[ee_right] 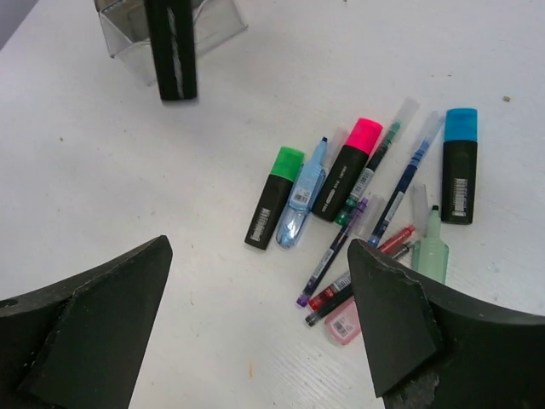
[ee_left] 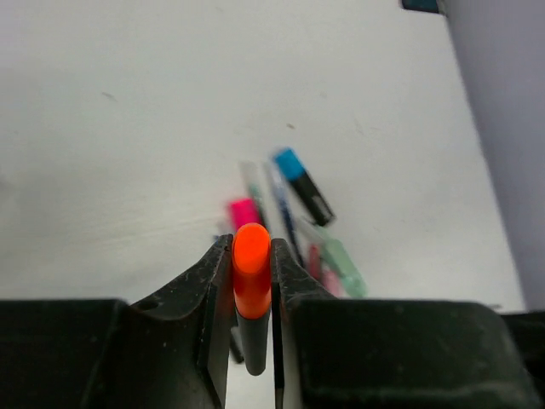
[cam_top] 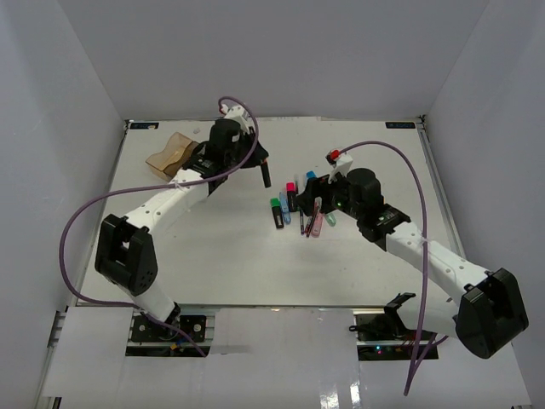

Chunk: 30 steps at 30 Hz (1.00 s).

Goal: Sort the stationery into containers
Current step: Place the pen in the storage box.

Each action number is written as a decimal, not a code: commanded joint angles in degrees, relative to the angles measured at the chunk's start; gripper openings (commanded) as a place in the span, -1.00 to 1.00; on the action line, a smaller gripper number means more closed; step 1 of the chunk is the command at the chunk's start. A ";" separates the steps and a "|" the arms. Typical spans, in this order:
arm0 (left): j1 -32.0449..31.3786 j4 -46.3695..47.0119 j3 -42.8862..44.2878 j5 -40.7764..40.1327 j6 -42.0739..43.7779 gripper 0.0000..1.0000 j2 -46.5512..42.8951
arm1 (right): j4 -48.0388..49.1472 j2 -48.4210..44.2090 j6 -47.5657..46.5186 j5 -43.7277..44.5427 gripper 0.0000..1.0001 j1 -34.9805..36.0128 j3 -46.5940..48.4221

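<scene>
1. Left gripper [ee_left: 251, 247] pinches the orange-capped highlighter [ee_left: 252, 285] between its fingers, between organiser tray [cam_top: 169, 153] and pile;
2. Right gripper [ee_right: 260, 256] spread wide above the loose stationery [ee_right: 358, 192]; holding nothing.

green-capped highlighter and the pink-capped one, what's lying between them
A pastel blue marker lies between the green-capped highlighter and the pink-capped highlighter. This shows best in the right wrist view.

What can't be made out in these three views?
- Top view: the left arm overlaps the organiser tray; contents too small to tell.
- Right wrist view: the top edge cuts that tray off; a right finger hides the lower end of the mint marker.
- Left wrist view: the left fingers hide part of the pile.
</scene>
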 commanded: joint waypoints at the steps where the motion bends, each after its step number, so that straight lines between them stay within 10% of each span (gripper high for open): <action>1: 6.75 -8.10 5.35 -7.18 14.16 -0.66 -2.55 | -3.31 -3.62 -3.62 1.02 0.80 0.21 0.82; 8: 15.81 -6.71 11.15 -23.64 44.48 -0.67 3.40 | -4.80 -5.65 -6.08 -1.79 0.80 0.21 -2.79; 30: 28.48 -1.07 24.96 -17.22 59.64 -0.45 28.03 | -7.71 -4.86 -9.69 -10.94 0.80 0.12 -6.39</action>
